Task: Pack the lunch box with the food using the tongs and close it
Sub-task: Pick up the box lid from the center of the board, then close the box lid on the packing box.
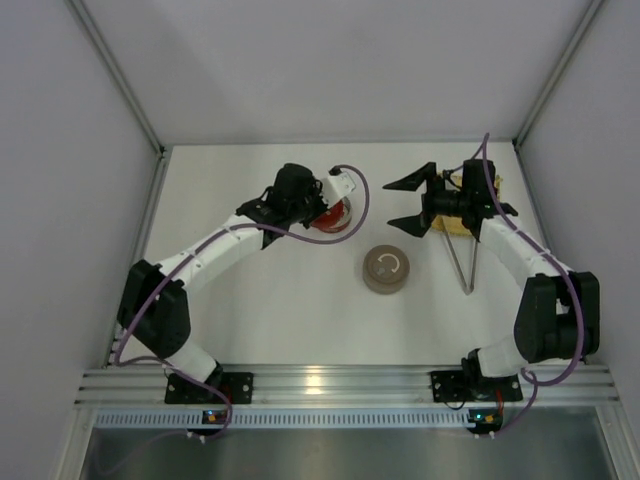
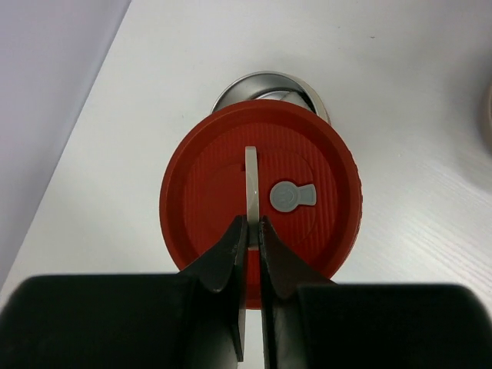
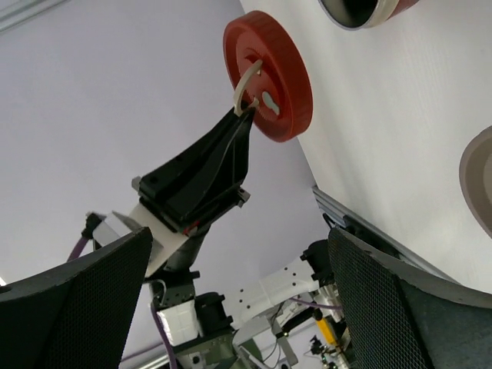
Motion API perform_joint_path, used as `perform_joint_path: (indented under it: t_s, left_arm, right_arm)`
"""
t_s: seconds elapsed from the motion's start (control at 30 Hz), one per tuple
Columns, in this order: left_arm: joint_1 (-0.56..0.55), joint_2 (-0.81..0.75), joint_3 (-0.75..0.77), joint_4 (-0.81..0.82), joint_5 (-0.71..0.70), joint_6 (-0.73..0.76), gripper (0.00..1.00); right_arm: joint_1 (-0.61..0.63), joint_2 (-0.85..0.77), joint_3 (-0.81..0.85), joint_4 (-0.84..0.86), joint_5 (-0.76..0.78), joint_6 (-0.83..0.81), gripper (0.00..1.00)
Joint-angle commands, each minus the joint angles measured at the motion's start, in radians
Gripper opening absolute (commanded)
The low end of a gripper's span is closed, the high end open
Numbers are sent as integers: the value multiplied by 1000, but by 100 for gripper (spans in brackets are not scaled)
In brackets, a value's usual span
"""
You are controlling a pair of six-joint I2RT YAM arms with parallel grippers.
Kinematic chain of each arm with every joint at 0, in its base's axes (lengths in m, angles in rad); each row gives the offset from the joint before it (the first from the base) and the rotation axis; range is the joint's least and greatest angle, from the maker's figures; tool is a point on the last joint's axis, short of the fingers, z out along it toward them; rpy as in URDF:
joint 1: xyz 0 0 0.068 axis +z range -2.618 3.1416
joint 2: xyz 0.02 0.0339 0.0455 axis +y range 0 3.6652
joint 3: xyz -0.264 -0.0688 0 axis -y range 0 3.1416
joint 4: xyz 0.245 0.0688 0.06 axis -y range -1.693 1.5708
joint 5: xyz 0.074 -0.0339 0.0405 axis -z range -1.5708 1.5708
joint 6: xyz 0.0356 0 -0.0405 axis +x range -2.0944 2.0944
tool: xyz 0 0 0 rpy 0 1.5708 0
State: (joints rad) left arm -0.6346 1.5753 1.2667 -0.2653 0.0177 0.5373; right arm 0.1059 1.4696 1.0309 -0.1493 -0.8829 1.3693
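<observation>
The lunch box is a round metal tin (image 2: 265, 79) with a red ribbed lid (image 2: 261, 192). My left gripper (image 2: 252, 223) is shut on the lid's cream loop handle and holds the lid (image 1: 335, 216) tilted just above the tin. In the right wrist view the lid (image 3: 269, 73) hangs clear of the tin (image 3: 361, 11). The tongs (image 1: 466, 256) lie on the table in front of my right gripper (image 1: 405, 203), which stands wide open and holds nothing. The food is hidden from view.
A tan round container (image 1: 386, 270) with a ring on top sits mid-table between the arms. A yellow woven mat (image 1: 470, 200) lies under the right wrist at the back right. Grey walls close the table's sides and back.
</observation>
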Motion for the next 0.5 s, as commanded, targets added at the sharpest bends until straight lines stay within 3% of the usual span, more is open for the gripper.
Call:
perform_joint_path:
  t_s: [0.0,0.47]
  left_arm:
    - [22,61,60,92,65,-72,0]
    - [61,281,120,280,88,-126,0]
  right_arm:
    - [-37,-32,41,2,-39,-45,95]
    - [-83,-49,49,-35,-91,-99,97]
